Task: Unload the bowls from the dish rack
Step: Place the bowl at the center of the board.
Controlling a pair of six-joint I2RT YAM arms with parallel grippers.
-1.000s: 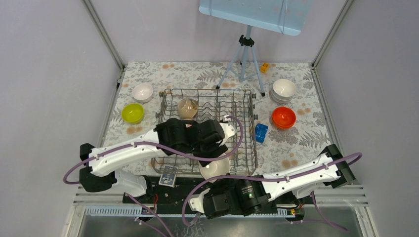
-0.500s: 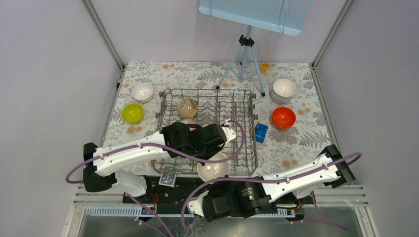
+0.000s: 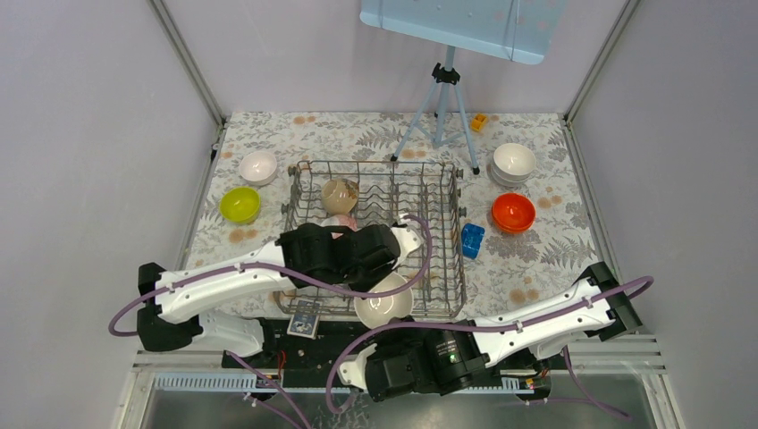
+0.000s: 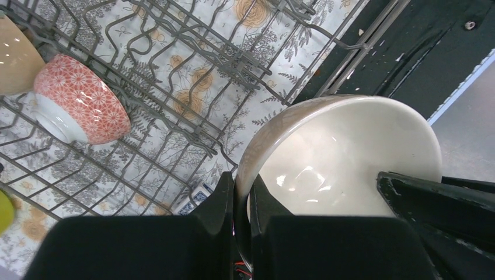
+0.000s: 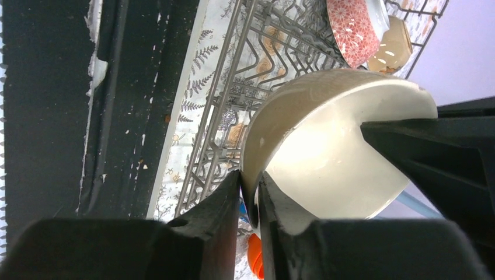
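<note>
Clamped on the rim of one cream bowl [image 4: 344,157] at the rack's [image 3: 447,192] near edge: left gripper [image 4: 240,188]; the right gripper [image 5: 249,189] is opening to let go. Toward the rack's far-left corner, a beige bowl [image 3: 340,194] and a pink bowl [image 4: 82,99]. Near the table's [image 3: 375,134] left edge, a white bowl [image 3: 258,165] and a lime bowl [image 3: 240,204]. Near its right edge, a white stack [image 3: 514,161] and an orange bowl [image 3: 513,211].

Walls [image 3: 89,134]: I see plain lilac-grey on 3 sides.
Bench [image 3: 357,134]: leaf-patterned cloth cover.
Tripod [image 3: 446,76]: my far edge, carrying a blue panel [image 3: 447,22].
</note>
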